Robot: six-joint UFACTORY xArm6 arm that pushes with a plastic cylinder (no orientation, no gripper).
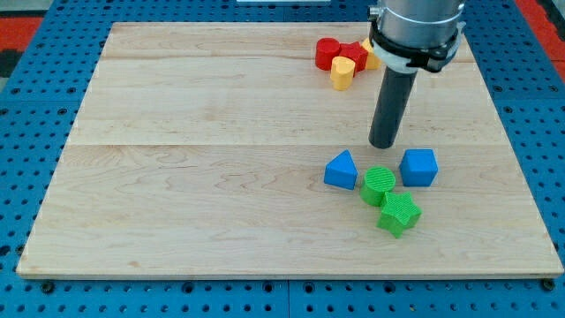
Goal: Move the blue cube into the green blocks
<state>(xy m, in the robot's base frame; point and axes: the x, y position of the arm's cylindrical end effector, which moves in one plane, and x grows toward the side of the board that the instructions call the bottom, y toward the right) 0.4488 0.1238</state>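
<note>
The blue cube (419,167) sits on the wooden board toward the view's lower right. Just left of it lies a green round block (379,185), very close to or touching the cube's lower left corner. A green star-shaped block (399,213) lies below the round one, touching it. A blue triangular block (341,170) sits left of the green round block. My tip (384,144) rests on the board just above the green round block and up-left of the blue cube, apart from both.
At the view's top, a red round block (327,54), a red block (355,53) and a yellow block (342,72) cluster together; another yellow block (371,55) is partly hidden behind the rod. The board's right edge (521,177) runs near the cube.
</note>
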